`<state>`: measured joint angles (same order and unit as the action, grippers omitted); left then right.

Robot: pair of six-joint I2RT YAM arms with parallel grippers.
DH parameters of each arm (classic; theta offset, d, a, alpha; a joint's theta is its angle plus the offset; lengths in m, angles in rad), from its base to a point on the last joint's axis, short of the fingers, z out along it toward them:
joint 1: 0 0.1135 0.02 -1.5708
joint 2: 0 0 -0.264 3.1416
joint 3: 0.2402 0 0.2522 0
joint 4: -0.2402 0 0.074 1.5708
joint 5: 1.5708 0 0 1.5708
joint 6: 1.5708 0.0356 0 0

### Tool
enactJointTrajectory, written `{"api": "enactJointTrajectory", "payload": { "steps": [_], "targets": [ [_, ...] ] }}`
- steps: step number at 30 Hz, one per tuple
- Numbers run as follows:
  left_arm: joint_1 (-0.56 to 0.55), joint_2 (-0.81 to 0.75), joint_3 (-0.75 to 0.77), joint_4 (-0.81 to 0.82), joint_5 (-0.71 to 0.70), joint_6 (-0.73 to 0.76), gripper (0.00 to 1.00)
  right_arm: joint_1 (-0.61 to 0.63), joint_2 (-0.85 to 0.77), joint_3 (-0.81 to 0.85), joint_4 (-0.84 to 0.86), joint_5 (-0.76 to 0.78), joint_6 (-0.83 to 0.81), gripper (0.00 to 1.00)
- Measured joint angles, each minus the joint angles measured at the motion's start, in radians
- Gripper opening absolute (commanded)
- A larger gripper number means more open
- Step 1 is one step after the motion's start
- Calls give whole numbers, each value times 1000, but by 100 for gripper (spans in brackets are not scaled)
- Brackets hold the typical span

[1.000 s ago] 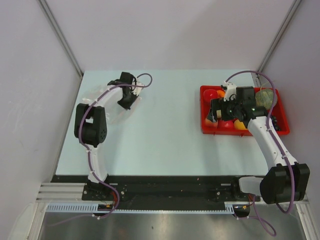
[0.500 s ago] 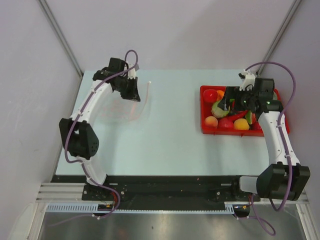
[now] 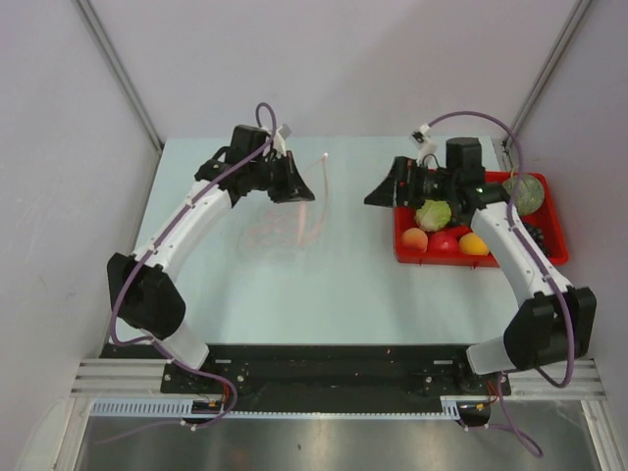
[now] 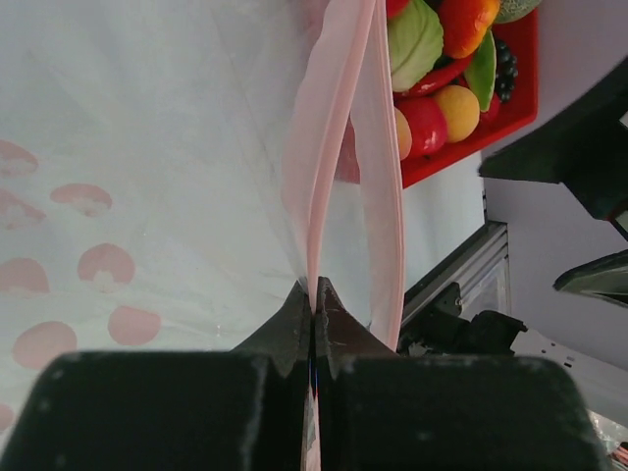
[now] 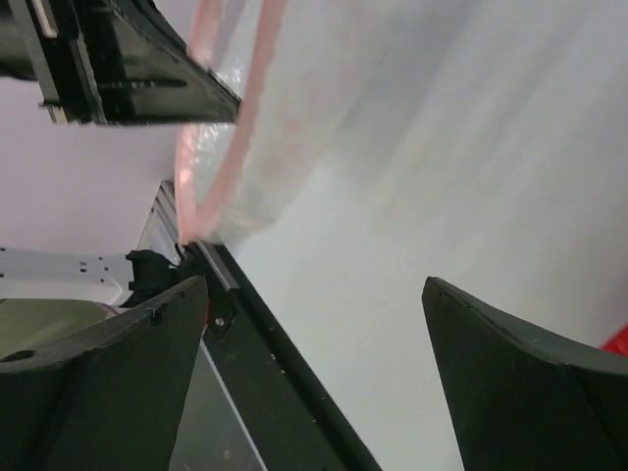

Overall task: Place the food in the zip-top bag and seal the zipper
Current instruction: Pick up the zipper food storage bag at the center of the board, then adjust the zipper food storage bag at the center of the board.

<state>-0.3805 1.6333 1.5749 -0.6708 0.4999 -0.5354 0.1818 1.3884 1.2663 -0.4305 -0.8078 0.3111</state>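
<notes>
The zip-top bag (image 3: 283, 228) is a clear crinkly pouch, raised at one end over the table's left middle. My left gripper (image 3: 298, 190) is shut on the bag's pink zipper (image 4: 329, 147), pinching one strip of the mouth (image 4: 315, 294) while the other strip bows away. My right gripper (image 3: 377, 196) stands open and holds nothing, just left of the tray, facing the bag (image 5: 294, 118) and its zipper (image 5: 224, 147). The food stays in the red tray: a green leafy piece (image 3: 432, 214), a peach (image 3: 415, 240), a red piece (image 3: 447, 241), an orange one (image 3: 474, 243) and a round green melon (image 3: 523, 191).
The red tray (image 3: 557, 253) sits at the table's right side, close to the right wall, and shows in the left wrist view (image 4: 491, 118) beyond the bag. The black front rail (image 5: 285, 373) shows in the right wrist view, beyond my right gripper's fingers (image 5: 108, 373).
My left gripper carried the bag's zipper edge to the right, towards the table's middle. My right gripper swung left out of the tray, stayed open, and now faces the bag's mouth.
</notes>
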Motion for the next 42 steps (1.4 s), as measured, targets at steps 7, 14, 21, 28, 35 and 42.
{"api": "enactJointTrajectory", "payload": {
  "steps": [7, 14, 21, 28, 35, 42],
  "targets": [
    [-128, -8, -87, 113, -108, -106, 0, 135, 183, 113, 28, 32, 77, 82],
    [-148, -7, -109, 183, -132, -149, 0, 235, 219, 114, 8, 185, 54, 19],
    [-117, -31, -130, 117, -207, -97, 37, 230, 218, 101, -34, 269, 7, 0],
    [-82, -87, -130, 76, -231, -13, 43, 250, 193, 75, -58, 257, -18, 0],
    [-94, -91, -140, 80, -153, 6, 48, 286, 177, 73, -58, 231, -16, 0],
    [-122, -109, -195, 80, -98, 19, 41, 283, 175, 73, -39, 180, 14, 0]
  ]
}}
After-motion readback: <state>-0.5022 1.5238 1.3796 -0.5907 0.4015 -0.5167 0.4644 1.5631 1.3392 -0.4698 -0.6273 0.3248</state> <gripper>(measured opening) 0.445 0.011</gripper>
